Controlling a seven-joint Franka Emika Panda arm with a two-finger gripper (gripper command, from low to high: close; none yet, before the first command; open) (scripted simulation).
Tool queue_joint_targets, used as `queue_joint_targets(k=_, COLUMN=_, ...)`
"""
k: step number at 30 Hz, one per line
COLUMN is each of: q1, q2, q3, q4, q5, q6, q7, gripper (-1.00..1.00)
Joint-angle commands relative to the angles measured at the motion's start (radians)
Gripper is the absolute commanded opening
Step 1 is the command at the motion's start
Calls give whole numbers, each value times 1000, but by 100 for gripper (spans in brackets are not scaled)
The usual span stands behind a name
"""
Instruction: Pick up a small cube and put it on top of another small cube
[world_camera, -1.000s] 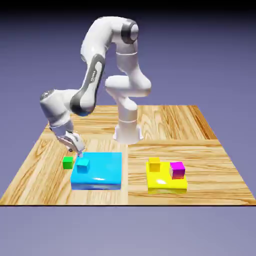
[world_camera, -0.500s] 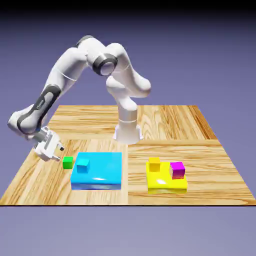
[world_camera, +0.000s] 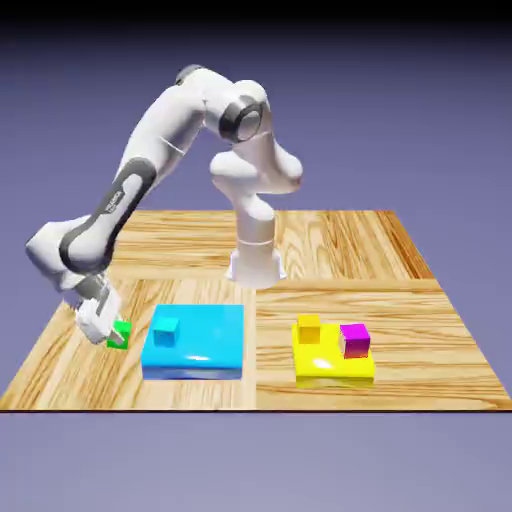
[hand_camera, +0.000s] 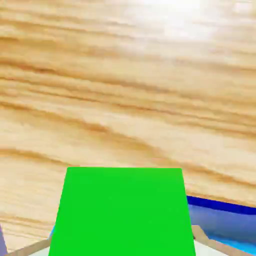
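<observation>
Green cube (world_camera: 121, 331): at the end effector's tip, just off the exterior view's left edge of the cyan slab; fills the lower hand view (hand_camera: 122, 212).
End effector (world_camera: 108, 328): closed on the green cube; whether the cube is touching the worktop, I cannot tell.
Cyan slab (world_camera: 205, 345): carries a small cyan cube (world_camera: 166, 330) near its left corner.
Yellow slab (world_camera: 333, 364): well apart to the right, bearing a yellow cube (world_camera: 309, 328) and a magenta cube (world_camera: 355, 339).
Worktop (world_camera: 330, 243): wood-grained.

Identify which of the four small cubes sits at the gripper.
The green small cube, on the bare wood at the gripper. The cyan, yellow and magenta cubes rest on coloured slabs, away from the hand.
</observation>
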Motion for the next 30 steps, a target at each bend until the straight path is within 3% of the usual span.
queue_joint_targets(k=1, q1=36, q2=-19, q3=11, q4=-9, q5=26, q6=42, q7=18, gripper=-100)
queue_joint_targets(k=18, q1=407, q2=-612, q3=621, q4=-568, q5=702, q6=574, q7=720, gripper=-100)
queue_joint_targets(k=27, q1=416, q2=-400, q3=669, q4=-467, q5=931, q6=567, q7=533, gripper=-100)
queue_joint_targets(k=28, q1=416, q2=-400, q3=669, q4=-467, q5=931, q6=567, q7=533, gripper=100)
queue_joint_targets(k=30, q1=411, q2=-436, q3=665, q4=-487, q5=894, q6=564, q7=566, gripper=100)
